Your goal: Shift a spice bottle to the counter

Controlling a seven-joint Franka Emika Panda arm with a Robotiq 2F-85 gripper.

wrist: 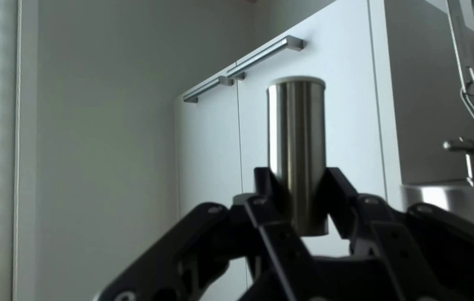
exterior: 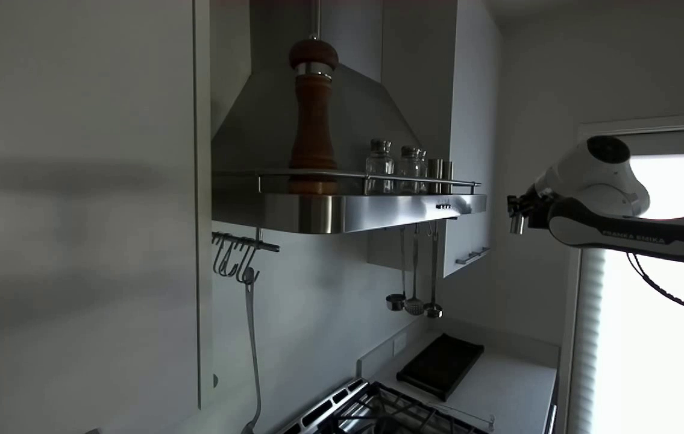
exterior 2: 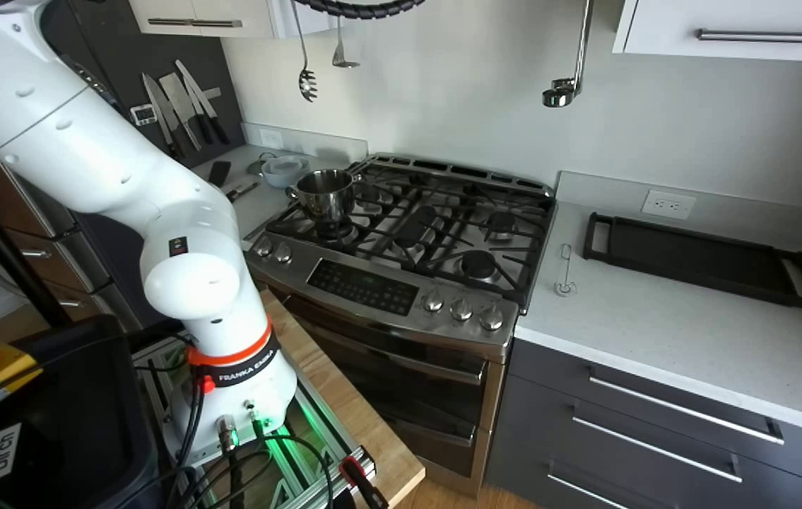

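In the dim kitchen, in an exterior view, a pale panel (exterior: 76,217) is cut off at left and the counter (exterior: 516,386) runs out at the bottom edge. Higher, toward the right, the end effector (exterior: 519,208) pinches the metal spice bottle (exterior: 517,226) in mid-air — fingers (wrist: 267,182) covering part of its side, long axis near vertical, longer free end pointing down.
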